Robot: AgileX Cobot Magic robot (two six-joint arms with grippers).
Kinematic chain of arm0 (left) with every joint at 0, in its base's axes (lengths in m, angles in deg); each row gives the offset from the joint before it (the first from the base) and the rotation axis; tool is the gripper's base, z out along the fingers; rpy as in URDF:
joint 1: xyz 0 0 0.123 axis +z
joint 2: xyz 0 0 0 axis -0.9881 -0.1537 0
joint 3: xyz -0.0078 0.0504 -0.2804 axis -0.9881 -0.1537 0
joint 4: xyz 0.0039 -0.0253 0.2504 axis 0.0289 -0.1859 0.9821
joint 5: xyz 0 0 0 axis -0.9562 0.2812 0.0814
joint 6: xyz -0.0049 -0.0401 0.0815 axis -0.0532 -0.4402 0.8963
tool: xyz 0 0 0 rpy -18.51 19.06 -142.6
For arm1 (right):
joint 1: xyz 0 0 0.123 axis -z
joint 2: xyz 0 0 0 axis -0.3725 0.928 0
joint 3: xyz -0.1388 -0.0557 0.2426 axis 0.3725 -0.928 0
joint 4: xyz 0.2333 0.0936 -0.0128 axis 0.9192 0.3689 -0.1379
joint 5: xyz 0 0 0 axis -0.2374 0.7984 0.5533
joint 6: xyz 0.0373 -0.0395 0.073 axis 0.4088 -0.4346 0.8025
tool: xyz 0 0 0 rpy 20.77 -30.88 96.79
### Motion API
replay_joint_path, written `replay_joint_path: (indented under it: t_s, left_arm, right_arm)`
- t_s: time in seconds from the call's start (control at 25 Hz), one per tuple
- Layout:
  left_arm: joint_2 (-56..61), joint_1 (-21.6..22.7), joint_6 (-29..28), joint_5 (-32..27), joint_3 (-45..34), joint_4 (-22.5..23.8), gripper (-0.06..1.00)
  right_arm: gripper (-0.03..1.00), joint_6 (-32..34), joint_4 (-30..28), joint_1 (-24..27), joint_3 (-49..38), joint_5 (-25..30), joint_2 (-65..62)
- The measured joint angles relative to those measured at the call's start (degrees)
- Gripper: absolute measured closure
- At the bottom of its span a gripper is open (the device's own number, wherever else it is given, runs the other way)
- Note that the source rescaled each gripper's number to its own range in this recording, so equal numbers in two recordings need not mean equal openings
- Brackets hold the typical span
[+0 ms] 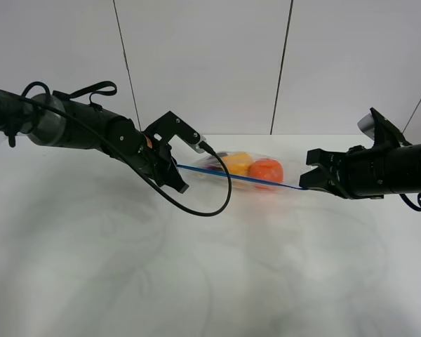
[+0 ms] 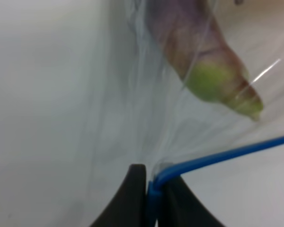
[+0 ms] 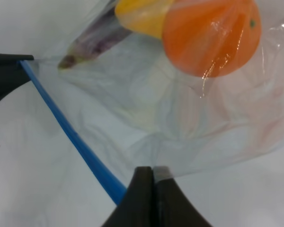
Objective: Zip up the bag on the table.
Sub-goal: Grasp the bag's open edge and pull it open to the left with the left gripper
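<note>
Zip bag [image 3: 146, 113], showing an orange [image 1: 266, 170], pear [image 1: 237, 163] and eggplant [image 2: 189, 42], is held near the tabletop's [image 1: 196, 281] far edge, its blue zip strip [image 1: 238, 177] stretched between left pincer [image 1: 177, 168] and right pincer [image 1: 305, 184], both clenched on it.

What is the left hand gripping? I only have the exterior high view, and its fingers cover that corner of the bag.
Observer: The left wrist view shows the left hand shut on the end of the blue zip strip of the clear crinkly plastic bag.
Operator: And the other side?
Observer: In its wrist view the right hand is shut on the bag's clear edge, where the strip runs in behind one finger.
Operator: What lies behind the left hand?
Observer: A purple eggplant, its green tip toward that corner.
</note>
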Motion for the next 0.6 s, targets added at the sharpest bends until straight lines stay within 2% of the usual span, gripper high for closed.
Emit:
replay_joint_path:
  t_s: [0.6]
  left_arm:
    - [0.0, 1.34, 0.0, -1.62, 0.0, 0.68, 0.94]
  right_arm:
    - [0.97, 0.0, -0.23, 0.0, 0.0, -0.12, 0.0]
